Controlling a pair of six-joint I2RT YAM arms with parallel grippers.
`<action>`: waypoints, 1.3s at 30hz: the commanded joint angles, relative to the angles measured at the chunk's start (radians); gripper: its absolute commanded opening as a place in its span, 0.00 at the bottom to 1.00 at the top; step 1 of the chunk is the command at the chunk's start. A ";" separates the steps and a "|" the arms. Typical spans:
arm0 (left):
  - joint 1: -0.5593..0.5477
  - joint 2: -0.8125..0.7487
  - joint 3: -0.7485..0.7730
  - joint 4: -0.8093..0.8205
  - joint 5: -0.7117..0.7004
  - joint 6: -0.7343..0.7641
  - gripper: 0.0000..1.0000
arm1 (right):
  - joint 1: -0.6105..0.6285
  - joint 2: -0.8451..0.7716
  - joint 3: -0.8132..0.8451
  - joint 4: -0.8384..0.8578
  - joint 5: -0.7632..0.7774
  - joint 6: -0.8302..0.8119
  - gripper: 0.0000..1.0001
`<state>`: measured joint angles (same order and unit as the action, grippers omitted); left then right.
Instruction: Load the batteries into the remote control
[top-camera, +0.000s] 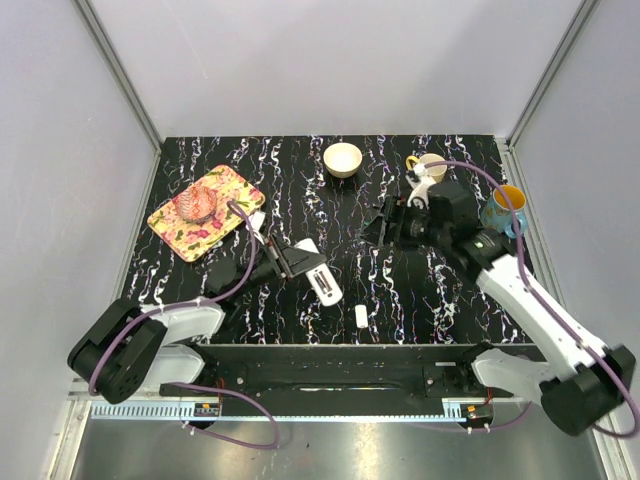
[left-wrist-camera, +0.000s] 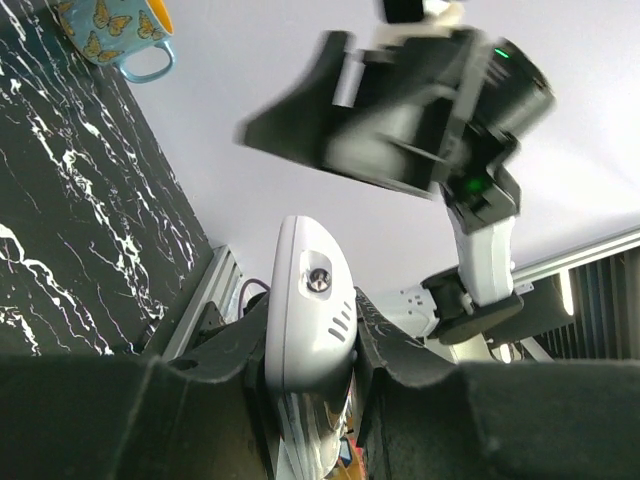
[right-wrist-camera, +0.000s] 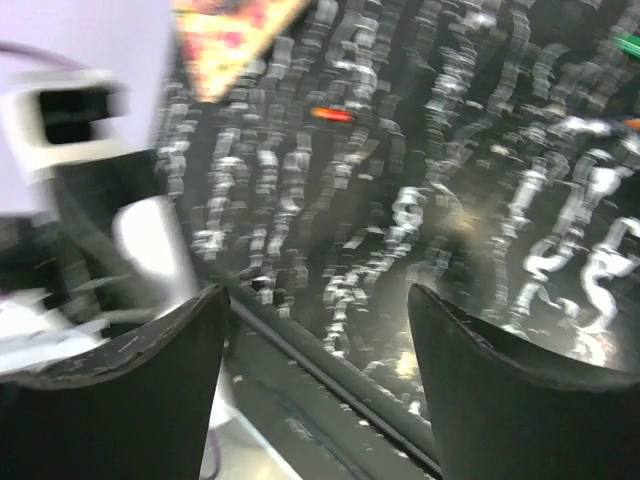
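Your left end effector (top-camera: 300, 262) is closed narrowly on the remote control (top-camera: 322, 278), one finger on each long side. It appears to act as a clamp, steadying the body so that the other arm can work on it. The free end points toward the front edge of the tabletop (top-camera: 400, 290), within the right arm's reach. Whether the remote rests on the surface or is lifted off it cannot be told.

Your right end effector (right-wrist-camera: 315, 300) hovers wide open with nothing between its fingers, probably ready for a pick.

Count:
- one remote
- one small white lozenge-shaped piece (top-camera: 361, 316), lying just beside the remote
- one red piece (right-wrist-camera: 332, 115)
- one bowl (top-camera: 343, 159)
- two mugs (top-camera: 503, 210)
- one patterned plate (top-camera: 232, 190)

No battery can be made out with certainty because the right wrist view is blurred, so their number cannot be given.
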<state>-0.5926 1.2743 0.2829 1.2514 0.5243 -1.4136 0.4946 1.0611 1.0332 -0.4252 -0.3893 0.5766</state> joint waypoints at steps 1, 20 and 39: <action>0.008 -0.087 -0.033 0.201 0.011 0.057 0.00 | -0.001 0.144 0.001 -0.141 0.227 -0.119 0.76; 0.027 -0.102 0.016 0.106 0.049 0.088 0.00 | -0.001 0.065 -0.234 0.576 -0.457 0.262 0.95; 0.027 -0.007 0.093 0.146 0.051 0.042 0.00 | 0.125 0.074 -0.183 0.401 -0.461 0.109 0.82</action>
<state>-0.5690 1.2572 0.3344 1.2598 0.5575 -1.3533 0.5999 1.1412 0.7948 0.0059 -0.8547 0.7254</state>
